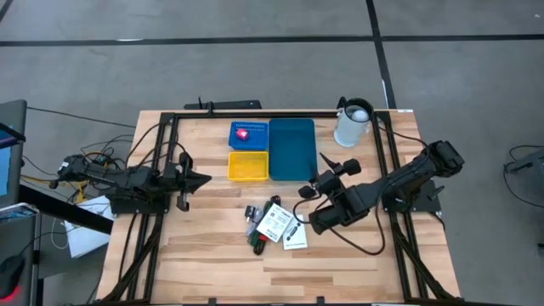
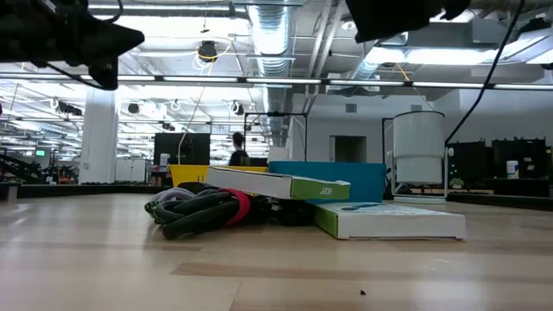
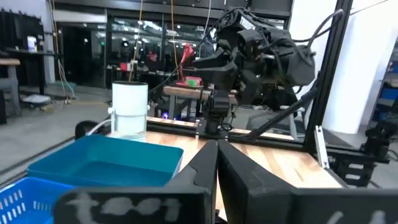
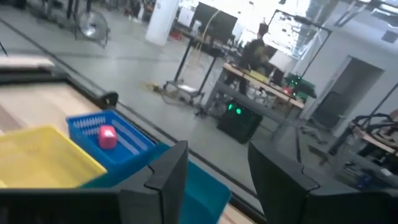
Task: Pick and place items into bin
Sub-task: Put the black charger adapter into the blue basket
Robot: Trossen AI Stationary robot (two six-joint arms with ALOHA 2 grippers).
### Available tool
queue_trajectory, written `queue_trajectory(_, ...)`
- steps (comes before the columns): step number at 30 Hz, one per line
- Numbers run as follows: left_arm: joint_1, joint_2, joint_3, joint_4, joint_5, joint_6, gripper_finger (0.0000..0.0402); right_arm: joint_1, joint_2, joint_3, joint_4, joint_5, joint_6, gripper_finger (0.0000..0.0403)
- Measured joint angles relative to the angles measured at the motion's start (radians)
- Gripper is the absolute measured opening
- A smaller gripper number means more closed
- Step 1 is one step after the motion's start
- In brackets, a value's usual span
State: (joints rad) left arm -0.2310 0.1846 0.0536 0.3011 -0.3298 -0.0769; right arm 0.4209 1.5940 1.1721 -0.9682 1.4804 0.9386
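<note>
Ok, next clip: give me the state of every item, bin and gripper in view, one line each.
blue bin: holds the pink piece
yellow bin: empty
teal bin: empty
pile of items: on the table, not yet binned
left gripper: shut, empty
right gripper: open, empty, beside the pile

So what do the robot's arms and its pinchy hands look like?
Both arms are dark, nearly black, built from chunky jointed segments, with thin black cables looping along them. The left gripper narrows to a point. The right gripper has two black fingers with narrow, pointed ends, and round knob-like parts stick out near its wrist. I can see white handwritten marks on the left gripper.
</note>
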Motion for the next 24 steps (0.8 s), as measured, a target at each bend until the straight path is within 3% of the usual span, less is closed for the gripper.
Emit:
queue_trajectory(5, 0.000, 0.129, 0.093, -0.050, 0.003, -0.028, 0.0000, -0.015, 0.000, -0.016, 0.000, -0.068, 0.001, 0.0162)
queue_trajectory(13, 0.000, 0.475, 0.333, -0.252, 0.012, 0.061, 0.0005, 0.005, 0.001, -0.126, 0.004, -0.080, 0.148, 0.0157)
queue_trajectory(17, 0.000, 0.643, 0.458, -0.350, 0.016, 0.101, 0.0028, 0.004, 0.001, -0.154, 0.008, -0.125, 0.194, 0.0157)
queue_trajectory(24, 0.000, 0.864, 0.636, -0.534, 0.135, 0.158, 0.0096, 0.005, 0.001, -0.164, 0.043, -0.186, 0.196, 0.0153)
